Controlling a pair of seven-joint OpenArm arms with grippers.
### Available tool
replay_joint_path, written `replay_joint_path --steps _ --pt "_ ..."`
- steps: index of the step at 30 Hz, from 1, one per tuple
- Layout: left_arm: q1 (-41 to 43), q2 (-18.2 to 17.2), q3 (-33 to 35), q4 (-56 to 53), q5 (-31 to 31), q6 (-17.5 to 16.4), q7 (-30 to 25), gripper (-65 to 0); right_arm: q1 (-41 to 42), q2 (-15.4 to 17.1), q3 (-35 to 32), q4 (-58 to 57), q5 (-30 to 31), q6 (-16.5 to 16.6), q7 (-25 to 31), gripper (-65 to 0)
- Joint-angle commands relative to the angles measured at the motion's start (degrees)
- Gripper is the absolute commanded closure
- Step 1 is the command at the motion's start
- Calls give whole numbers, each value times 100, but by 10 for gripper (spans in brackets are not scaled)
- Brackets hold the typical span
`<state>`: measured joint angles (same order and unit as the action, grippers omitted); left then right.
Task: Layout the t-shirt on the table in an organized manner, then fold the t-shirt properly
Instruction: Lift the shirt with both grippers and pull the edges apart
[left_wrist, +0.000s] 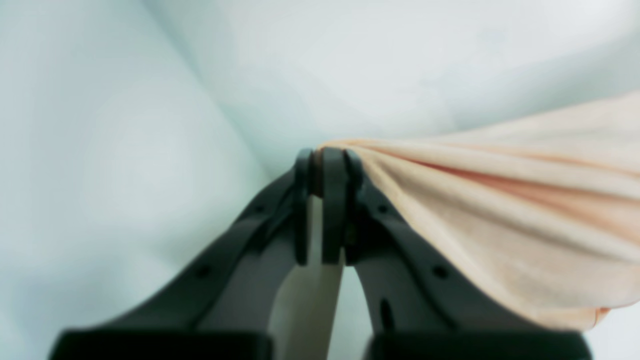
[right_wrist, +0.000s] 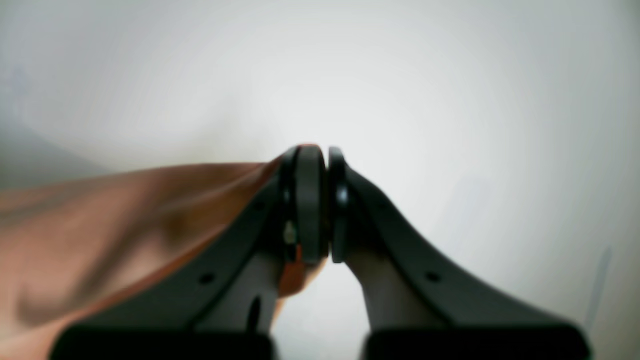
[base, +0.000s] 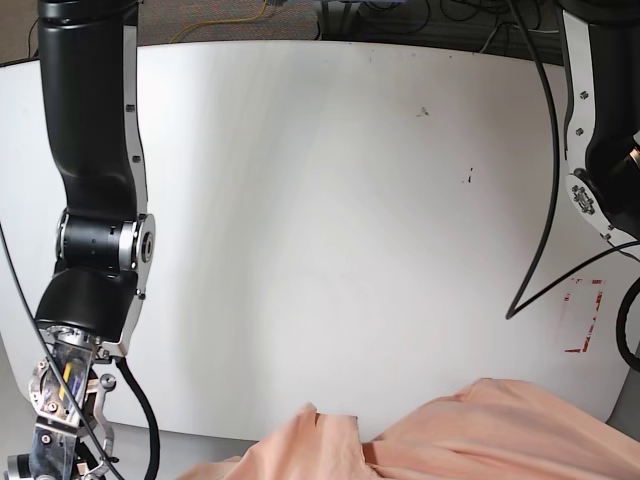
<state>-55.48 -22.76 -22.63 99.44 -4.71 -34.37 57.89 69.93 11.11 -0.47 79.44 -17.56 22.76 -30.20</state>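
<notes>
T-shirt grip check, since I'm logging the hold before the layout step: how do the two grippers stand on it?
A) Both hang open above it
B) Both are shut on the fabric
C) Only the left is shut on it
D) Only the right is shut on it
B: the left gripper pinches a bunched edge of the peach t-shirt between closed fingers, and the right gripper is likewise clamped on cloth.

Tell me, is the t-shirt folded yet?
No. The t-shirt hangs bunched between both shut grippers, left gripper and right gripper.
</notes>
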Motion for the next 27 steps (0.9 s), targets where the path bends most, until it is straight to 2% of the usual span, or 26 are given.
replay_joint_path --steps 1,7,19,27 --pt "-276 -181 0 -58 -26 4 -123 0 246 150 25 -27 -6 -65 105 0" --pt "-293 -286 0 -137 -26 -295 -123 0 220 247 34 -27 2 -57 88 0" --pt "-267 -295 -9 -128 -26 -312 -114 0 88 352 385 -54 2 -48 70 0" --pt "-135 -260 -9 -93 -26 -348 -97 0 -360 361 403 228 -15 102 9 0"
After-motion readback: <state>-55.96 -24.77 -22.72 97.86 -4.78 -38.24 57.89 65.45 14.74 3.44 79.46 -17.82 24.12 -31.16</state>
